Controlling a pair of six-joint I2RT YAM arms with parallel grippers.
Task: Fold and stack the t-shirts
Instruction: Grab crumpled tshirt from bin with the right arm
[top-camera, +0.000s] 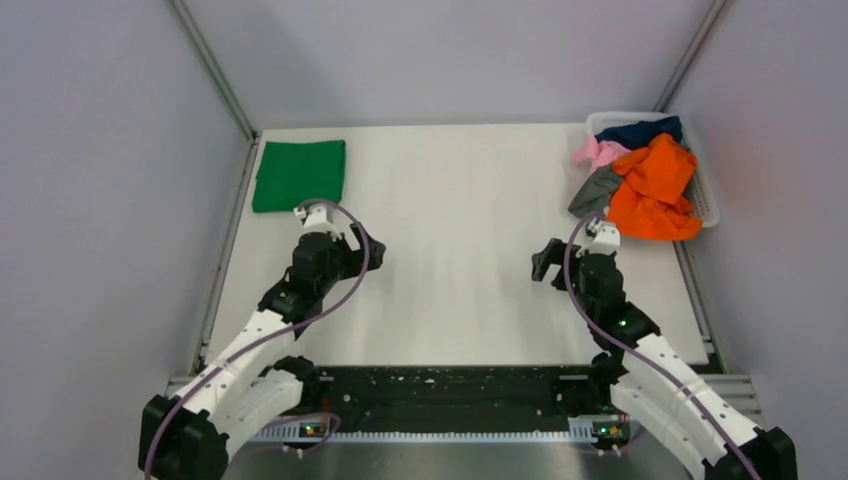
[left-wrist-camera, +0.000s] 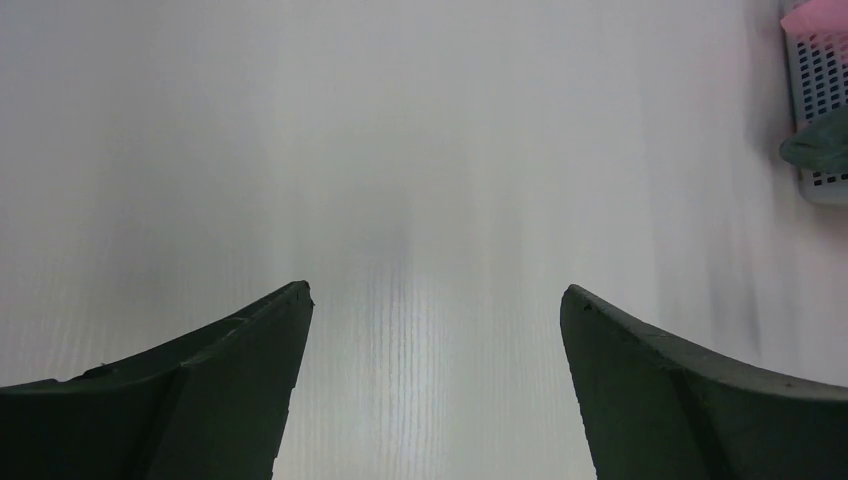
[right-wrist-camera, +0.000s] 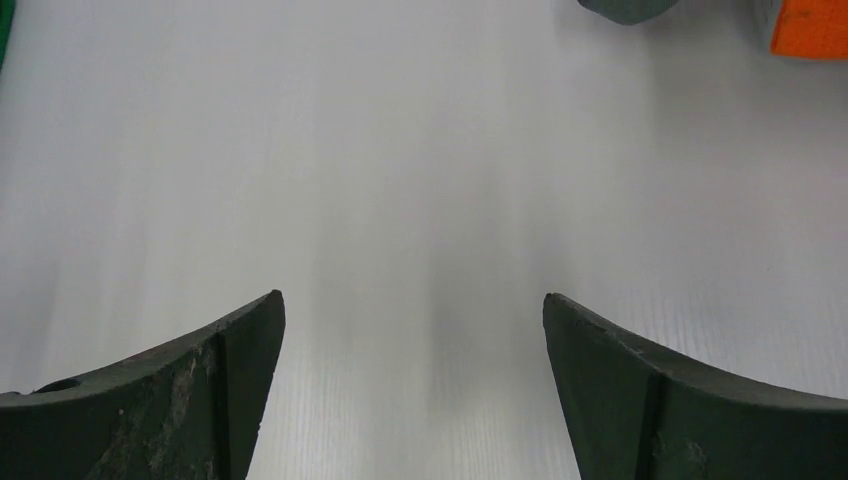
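Table (top-camera: 460, 200) room should be used once, from the far-right basket (top-camera: 708, 203), the orange shirt (top-camera: 655, 190) is pinched by a loose edge; the green shirt (top-camera: 298, 175) is laid folded far left, and left gripper (left-wrist-camera: 435, 300) and right gripper (right-wrist-camera: 412, 300) are held wide, empty.

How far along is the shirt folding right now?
Done: the green t-shirt lies folded at the far-left corner. In hand: nothing; left gripper and right gripper are open, empty. Left: orange t-shirt, pink t-shirt, grey t-shirt and navy t-shirt heaped at the basket.

White-and-black arms (top-camera: 243, 342), purple cables (top-camera: 366, 262)
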